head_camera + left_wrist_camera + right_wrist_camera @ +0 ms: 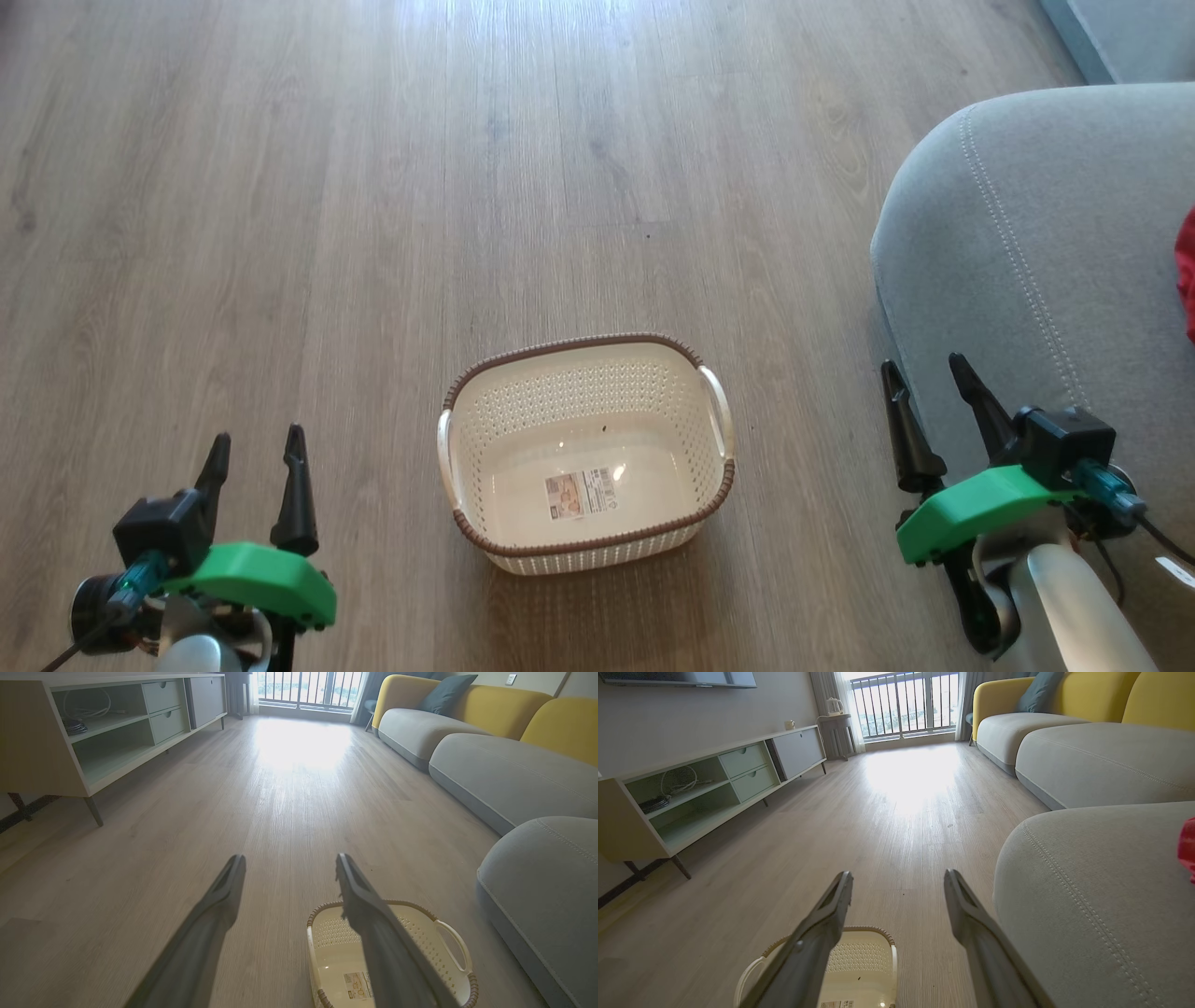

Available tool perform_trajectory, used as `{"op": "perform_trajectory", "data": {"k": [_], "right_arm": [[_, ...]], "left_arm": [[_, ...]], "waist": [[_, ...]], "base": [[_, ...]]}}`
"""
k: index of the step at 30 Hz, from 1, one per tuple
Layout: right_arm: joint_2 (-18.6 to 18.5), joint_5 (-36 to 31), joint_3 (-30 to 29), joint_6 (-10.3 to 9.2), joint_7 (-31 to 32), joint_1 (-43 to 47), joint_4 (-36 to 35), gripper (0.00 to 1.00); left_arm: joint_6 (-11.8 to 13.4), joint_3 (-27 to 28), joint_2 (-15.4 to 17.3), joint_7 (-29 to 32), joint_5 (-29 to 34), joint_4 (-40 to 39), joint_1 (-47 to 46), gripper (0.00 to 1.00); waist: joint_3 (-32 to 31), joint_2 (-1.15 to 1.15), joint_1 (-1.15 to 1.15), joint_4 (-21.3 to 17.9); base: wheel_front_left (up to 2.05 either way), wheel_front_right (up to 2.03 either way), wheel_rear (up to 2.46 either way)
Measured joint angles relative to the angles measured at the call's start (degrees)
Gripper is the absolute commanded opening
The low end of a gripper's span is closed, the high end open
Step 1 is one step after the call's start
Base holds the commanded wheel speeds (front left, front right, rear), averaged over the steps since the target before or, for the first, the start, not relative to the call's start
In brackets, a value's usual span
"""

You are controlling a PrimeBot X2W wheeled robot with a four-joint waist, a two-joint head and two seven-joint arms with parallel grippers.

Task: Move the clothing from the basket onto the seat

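The cream basket (pixel 653 373) with a brown braided rim stands on the wood floor, holding nothing but a paper label (pixel 584 492). It shows again as the basket (pixel 446 952) and the basket (pixel 864 956) in the wrist views. The grey seat (pixel 1027 243) fills the right side. A sliver of red clothing (pixel 1187 271) lies on it at the frame's right edge, seen also as clothing (pixel 1187 847). My left gripper (pixel 257 446) is open to the basket's left. My right gripper (pixel 926 371) is open by the seat's front corner. Both hold nothing.
A low TV cabinet (pixel 93 732) on thin legs runs along the left wall. More grey and yellow sofa sections (pixel 490 742) line the right side. Wood floor (pixel 373 187) stretches ahead toward a balcony railing (pixel 906 704).
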Motion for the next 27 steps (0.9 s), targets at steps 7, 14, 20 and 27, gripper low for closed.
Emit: {"op": "perform_trajectory", "data": {"k": [7, 14, 20, 27], "right_arm": [[0.04, 0.00, 0.05, 0.01, 0.01, 0.13, 0.60, 0.00], [0.45, 2.07, 0.13, 0.01, 0.86, 3.66, 4.01, 0.00], [0.48, 5.72, -0.40, 0.01, 1.70, 3.49, 3.43, 0.00], [0.54, 9.43, -0.85, 0.01, 2.78, 3.49, 2.78, 0.00]], "left_arm": [[0.12, -0.09, -0.04, 0.09, -0.08, 0.77, 0.02, 0.00], [-0.10, -0.03, -0.51, 1.35, -2.24, 4.38, 2.69, 0.00], [-0.12, -0.07, -0.51, 2.19, -6.27, 4.20, 2.60, 0.00], [-0.16, -0.12, -0.51, 2.97, -10.28, 3.93, 2.60, 0.00]], "waist": [[0.20, 0.00, 0.00, -0.25], [0.18, 0.00, 0.00, -0.20], [0.15, 0.00, 0.00, -0.09], [0.13, 0.00, 0.00, 0.02]], "base": [[0.00, 0.00, 0.00], [0.00, 0.00, 0.00], [0.00, 0.00, 0.00], [0.00, 0.00, 0.00]]}}
